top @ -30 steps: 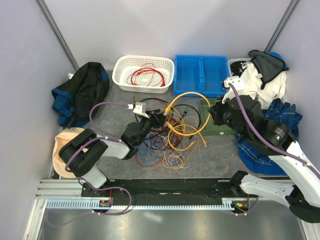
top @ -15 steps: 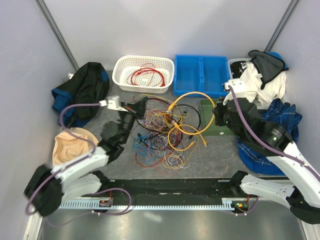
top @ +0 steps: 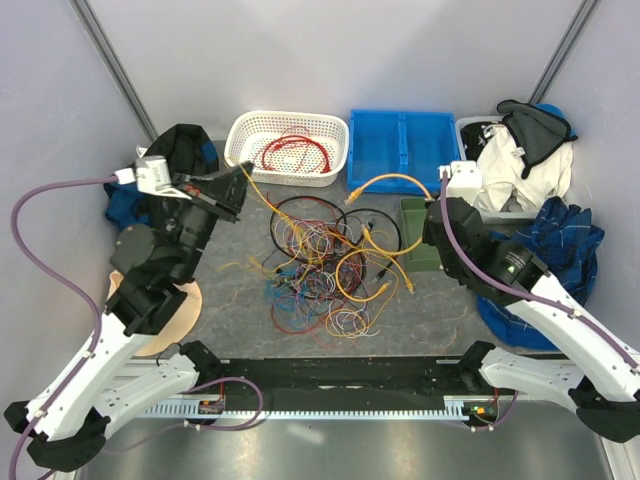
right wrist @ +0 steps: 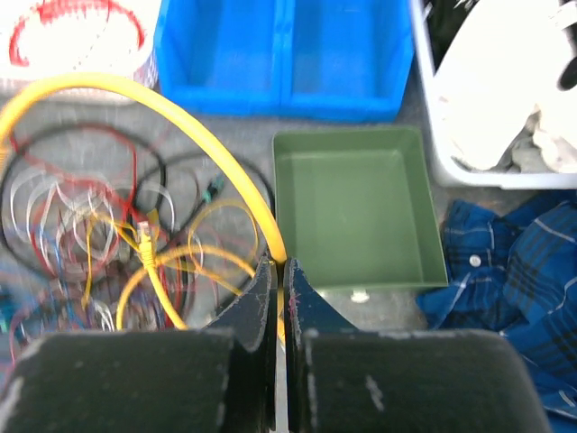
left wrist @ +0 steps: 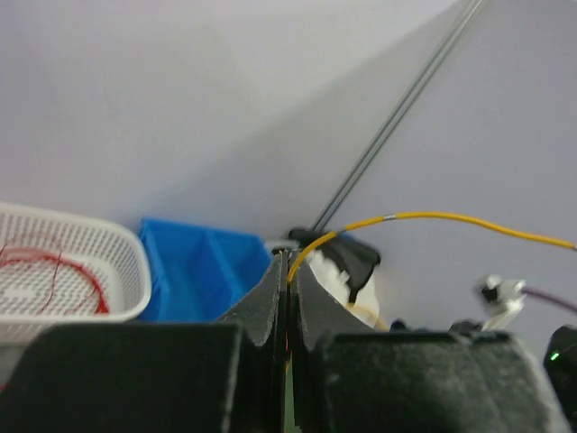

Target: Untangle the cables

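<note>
We see the cables point(top: 320, 270) lying in a loose tangle on the grey desk point(top: 440, 310), between our two arms and just in front of the white basket point(top: 285, 178) and the blue bin point(top: 400, 150). Our left hand point(left wrist: 287, 271) is raised off the desk to the left of the heap. Its fingers are pressed together on a thin yellow wire point(left wrist: 433, 215), which slants from the hand down into the tangle. Where it joins the heap we cannot make out from above. Our right hand point(right wrist: 282, 269) sits at the right side of the heap, over the left side of the green tray point(right wrist: 356, 203). It is clenched on a thick yellow cable point(right wrist: 207, 149), which arches up and away from the fingers toward the left, over black, red and orange loops lying flat below. A coil of red wire point(top: 290, 152) lies apart from the rest inside the white basket.
</note>
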Robot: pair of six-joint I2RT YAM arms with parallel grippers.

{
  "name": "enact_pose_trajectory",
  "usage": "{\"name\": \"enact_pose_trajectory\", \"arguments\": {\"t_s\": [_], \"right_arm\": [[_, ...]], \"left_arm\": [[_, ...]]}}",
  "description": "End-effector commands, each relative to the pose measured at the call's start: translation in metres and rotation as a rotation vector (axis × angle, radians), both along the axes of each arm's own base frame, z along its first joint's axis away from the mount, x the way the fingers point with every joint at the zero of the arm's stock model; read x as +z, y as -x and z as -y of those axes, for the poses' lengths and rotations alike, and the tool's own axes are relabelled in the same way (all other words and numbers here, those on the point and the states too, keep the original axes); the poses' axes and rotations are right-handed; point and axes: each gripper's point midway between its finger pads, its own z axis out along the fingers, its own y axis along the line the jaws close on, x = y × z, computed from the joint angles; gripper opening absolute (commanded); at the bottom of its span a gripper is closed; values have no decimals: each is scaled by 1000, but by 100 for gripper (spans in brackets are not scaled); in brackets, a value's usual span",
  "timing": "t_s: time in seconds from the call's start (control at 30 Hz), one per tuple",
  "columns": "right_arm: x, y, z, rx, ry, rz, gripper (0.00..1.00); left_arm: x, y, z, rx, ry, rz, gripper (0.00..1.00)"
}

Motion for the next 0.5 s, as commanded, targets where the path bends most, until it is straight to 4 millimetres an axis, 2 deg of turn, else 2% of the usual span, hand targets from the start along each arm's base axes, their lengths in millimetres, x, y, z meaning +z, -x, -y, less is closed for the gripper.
{"name": "enact_pose_trajectory", "arguments": {"t_s": [0.0, 0.03, 0.1, 0.13, 0.23, 0.27, 0.33, 0.37, 0.43, 0.47], "right_arm": [[57, -25, 9, -163, -109, 193, 0], [63, -33, 7, -182, -109, 212, 0], [78, -42, 17, -257, -98, 252, 0], [80, -50, 17, -282, -86, 263, 0], [85, -71, 28, -360, -68, 295, 0], [91, -79, 40, -399, -71, 304, 0], [95, -95, 44, -413, -67, 306, 0], [95, -100, 58, -453, -43, 303, 0], [94, -114, 70, -503, -29, 303, 0], [92, -120, 84, -549, -27, 301, 0]], "left_arm": [[-89, -7, 10, -21, -153, -245, 2], [-114, -7, 12, -33, -161, -286, 2], [-132, 0, 8, -40, -136, -304, 2], [-148, 7, 4, -49, -103, -327, 2], [-171, 18, -4, -54, -82, -348, 2], [-176, 19, -7, -43, -83, -363, 2], [-190, 19, -19, 12, -105, -414, 2], [-191, 22, -24, 23, -106, -418, 2], [-196, 24, -28, 33, -99, -429, 2], [-194, 27, -29, 25, -83, -422, 2]]}}
